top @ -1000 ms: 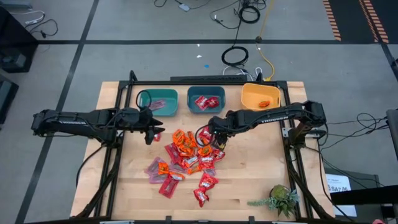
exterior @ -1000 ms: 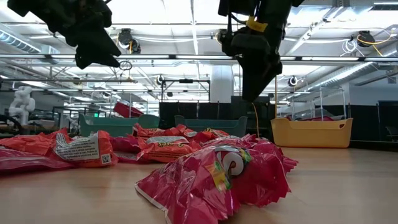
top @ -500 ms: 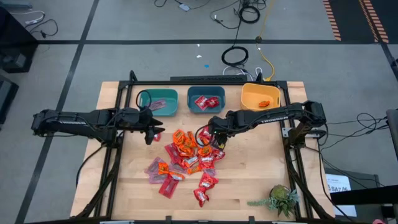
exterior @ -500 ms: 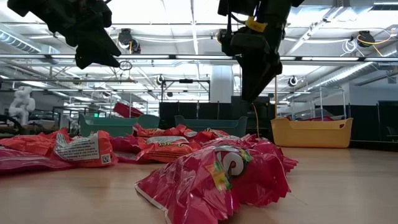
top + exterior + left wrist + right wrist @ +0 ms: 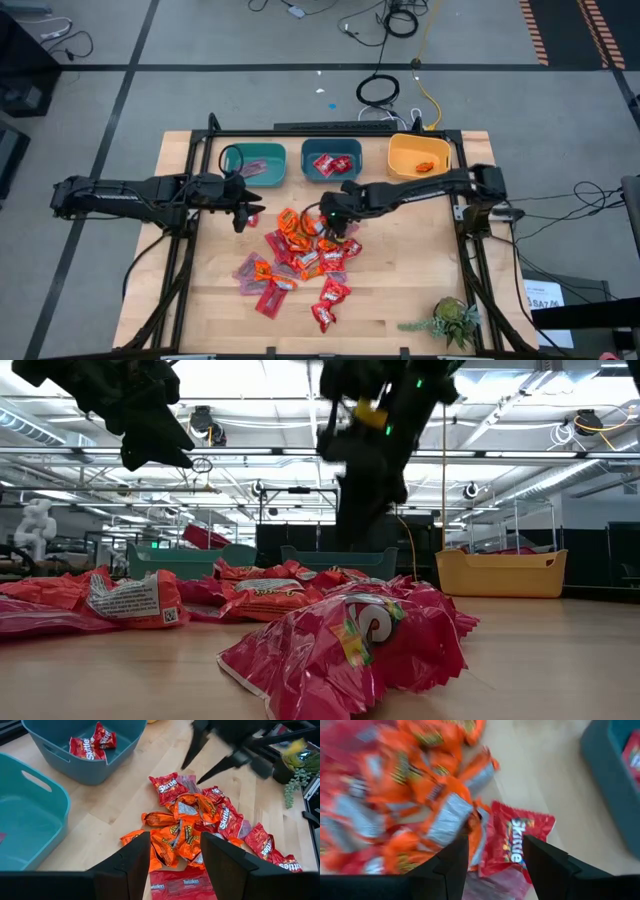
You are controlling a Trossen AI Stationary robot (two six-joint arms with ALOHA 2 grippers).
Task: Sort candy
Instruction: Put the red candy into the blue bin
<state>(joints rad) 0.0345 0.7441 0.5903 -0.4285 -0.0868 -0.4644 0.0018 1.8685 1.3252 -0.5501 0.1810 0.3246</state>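
Near table edge, 5 o'clock corner: small potted plant [image 5: 452, 322], standing alone, well apart from everything else.

Table [image 5: 410, 280], pale wood, framed by dark rails.

Candy [image 5: 300, 255]: loose heap of red, orange and pinkish-mauve wrapped packets spread from table centre toward 7 o'clock. Outliers at 6 o'clock: two red packets, nearest the front edge. Orange packets clustered at the heap's far end; red Skittles packets along its 3 o'clock side. In low view, one crumpled red packet [image 5: 345, 645] closest to the lens, remainder of heap behind and toward 9 o'clock.

Right gripper [image 5: 336, 222]: above the far end of the heap, just past centre. Fingers apart, nothing between them; in right wrist view, a red Skittles packet [image 5: 517, 845] and orange packets lying below the gap.

Left gripper [image 5: 243, 213]: at 9 o'clock of the heap, raised off the table, clear of the candy. Fingers [image 5: 131, 862] apart, empty; heap visible between them in left wrist view.

Far edge, three bins in a row:
- 11 o'clock: teal bin [image 5: 255, 165], a pinkish-mauve packet inside, kind not discernible.
- 12 o'clock: blue-teal bin [image 5: 331, 160], holding red packets.
- 1 o'clock: yellow bin [image 5: 419, 155], holding an orange packet.

Beyond table: grey floor with cables [image 5: 378, 92].
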